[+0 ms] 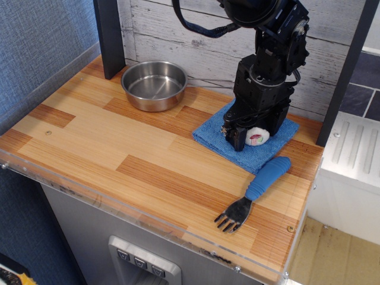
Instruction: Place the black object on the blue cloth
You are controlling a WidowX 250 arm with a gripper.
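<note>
Pincer (248, 138) is down low over the blue cloth (214, 138), and the sushi roll (256, 137) sits between its black fingers. White end with the red-green centre faces the front of the table. Fingers look closed on the roll, but from where I stand I can't tell for sure whether they're clamping it or just flanking it, since the black wrap blends into the black jaws. Can't tell either if the roll is touching the cloth or a hair above it; it's right at cloth level.

Cloth lies flat on the wooden table (119, 142), back-right area, one corner pointing at the front. Arm body covers the cloth's rear half.

Steel pan (154, 84) stands well to the left of the cloth, near the back wall, upright. Its thin wire handle runs right along the wall toward the arm.

Fork (256, 191) with the blue handle lies in front of the cloth, handle end just beside the cloth's front edge, tines pointing toward the table's front edge. Apart from the roll and the pincer.

Black post (110, 35) stands at the back left, just left of the pan.
</note>
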